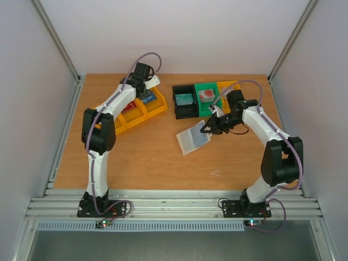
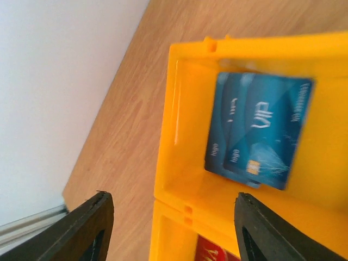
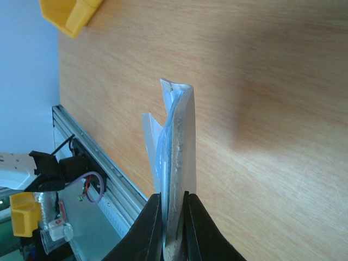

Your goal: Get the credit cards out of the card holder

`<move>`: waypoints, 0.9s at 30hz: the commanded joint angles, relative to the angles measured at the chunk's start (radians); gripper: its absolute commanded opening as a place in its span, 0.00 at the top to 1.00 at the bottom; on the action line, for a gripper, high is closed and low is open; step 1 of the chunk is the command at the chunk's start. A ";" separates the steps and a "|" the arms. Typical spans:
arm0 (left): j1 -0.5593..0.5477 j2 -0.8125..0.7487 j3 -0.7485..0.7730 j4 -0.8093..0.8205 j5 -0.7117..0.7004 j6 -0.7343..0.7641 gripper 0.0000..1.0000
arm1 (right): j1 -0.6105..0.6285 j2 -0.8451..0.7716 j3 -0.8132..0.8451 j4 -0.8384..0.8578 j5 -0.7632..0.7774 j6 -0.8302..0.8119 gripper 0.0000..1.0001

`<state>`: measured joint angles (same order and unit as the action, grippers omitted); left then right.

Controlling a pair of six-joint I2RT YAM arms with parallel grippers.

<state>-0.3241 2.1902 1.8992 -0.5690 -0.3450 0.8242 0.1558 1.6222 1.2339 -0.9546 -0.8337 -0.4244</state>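
Observation:
Blue credit cards (image 2: 255, 130) lie overlapped inside a yellow bin (image 2: 174, 179); in the top view they show as a blue patch (image 1: 147, 98) in the bin under my left wrist. My left gripper (image 2: 174, 228) is open and empty above that bin (image 1: 155, 106). My right gripper (image 3: 174, 209) is shut on one edge of the whitish card holder (image 3: 176, 141), seen edge-on with its panels splayed. In the top view the right gripper (image 1: 208, 128) holds the holder (image 1: 193, 140) well above the table, left of the fingers.
A row of yellow bins (image 1: 122, 117) sits at the back left, one with a red item (image 2: 217, 254). A black bin (image 1: 185, 102), a green bin (image 1: 206, 98) and a yellow bin (image 1: 228, 87) stand at the back right. The aluminium rail (image 1: 174, 206) runs along the near edge.

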 commanded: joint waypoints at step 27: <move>-0.006 0.318 0.360 -0.378 0.185 -0.366 0.68 | -0.016 -0.038 0.058 -0.029 -0.032 -0.047 0.99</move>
<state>-0.3214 2.4424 2.2116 -0.9569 -0.0654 0.4534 0.1497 1.5913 1.2747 -0.9874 -0.8501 -0.4587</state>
